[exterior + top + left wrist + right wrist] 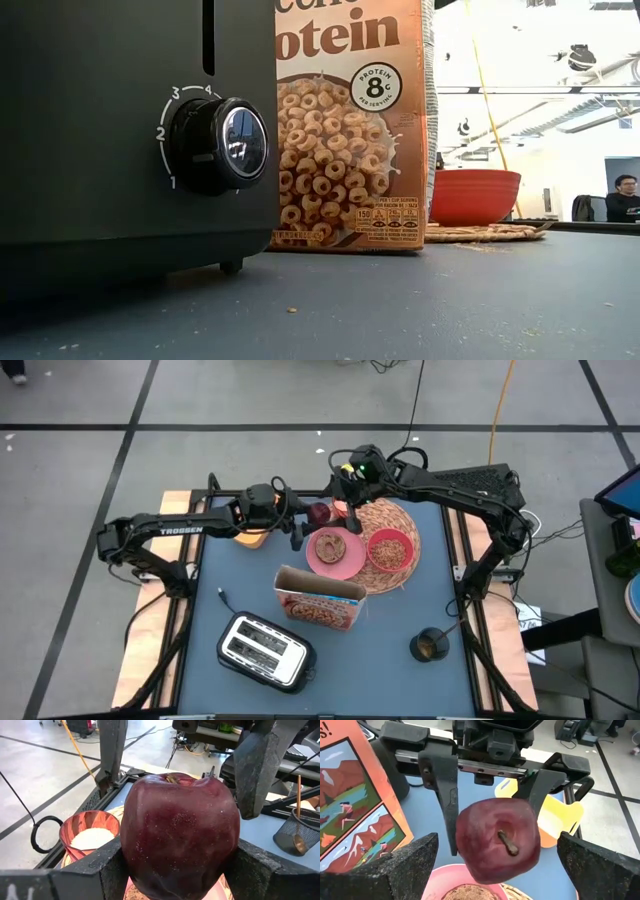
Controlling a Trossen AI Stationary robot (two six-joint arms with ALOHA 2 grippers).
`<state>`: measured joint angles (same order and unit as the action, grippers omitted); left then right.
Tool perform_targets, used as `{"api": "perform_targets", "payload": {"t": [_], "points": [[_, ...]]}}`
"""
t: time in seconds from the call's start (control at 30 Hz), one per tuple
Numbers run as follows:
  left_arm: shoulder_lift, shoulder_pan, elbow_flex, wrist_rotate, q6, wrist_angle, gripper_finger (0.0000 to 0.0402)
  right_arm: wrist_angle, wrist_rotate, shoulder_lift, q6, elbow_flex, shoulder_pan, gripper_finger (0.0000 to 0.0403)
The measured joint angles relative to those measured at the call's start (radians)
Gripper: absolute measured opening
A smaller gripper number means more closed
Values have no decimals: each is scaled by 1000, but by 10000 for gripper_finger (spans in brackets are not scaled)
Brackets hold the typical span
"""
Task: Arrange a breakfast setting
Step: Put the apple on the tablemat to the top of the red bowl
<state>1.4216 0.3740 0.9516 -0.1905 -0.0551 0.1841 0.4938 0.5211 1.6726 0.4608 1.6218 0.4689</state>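
Observation:
A dark red fruit (180,835), an apple, hangs between the fingers of my left gripper (305,525), over the far left rim of the pink plate (345,567). A bagel (330,546) lies on that plate. My right gripper (497,837) faces the apple from the far right, open wide, its fingers (255,770) apart from the fruit on either side. The red bowl (390,548) rests on the woven mat (400,515). A small glass (90,832) stands beside the plate. The cereal box (320,600) stands upright nearer the front. My left gripper pinches the apple by its two opposite sides (462,827) between its two fingers. The fingers come almost level from the table's left. The apple is lifted clear above the plate, tilted, its stem (507,842) turned away from the gripper toward my right gripper.
A black toaster (262,650) sits at the near left. A black mesh cup (430,645) holding a spoon (296,827) stands at the near right. A yellow-orange thing (252,538) lies under my left arm. A person (625,195) sits in the room beyond.

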Motion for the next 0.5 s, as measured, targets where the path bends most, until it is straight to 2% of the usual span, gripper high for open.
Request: {"api": "perform_targets", "payload": {"t": [0.5], "points": [[0,0,-1,-3,1,-2,266,-17,-5,11,34,-1,-33,385]]}}
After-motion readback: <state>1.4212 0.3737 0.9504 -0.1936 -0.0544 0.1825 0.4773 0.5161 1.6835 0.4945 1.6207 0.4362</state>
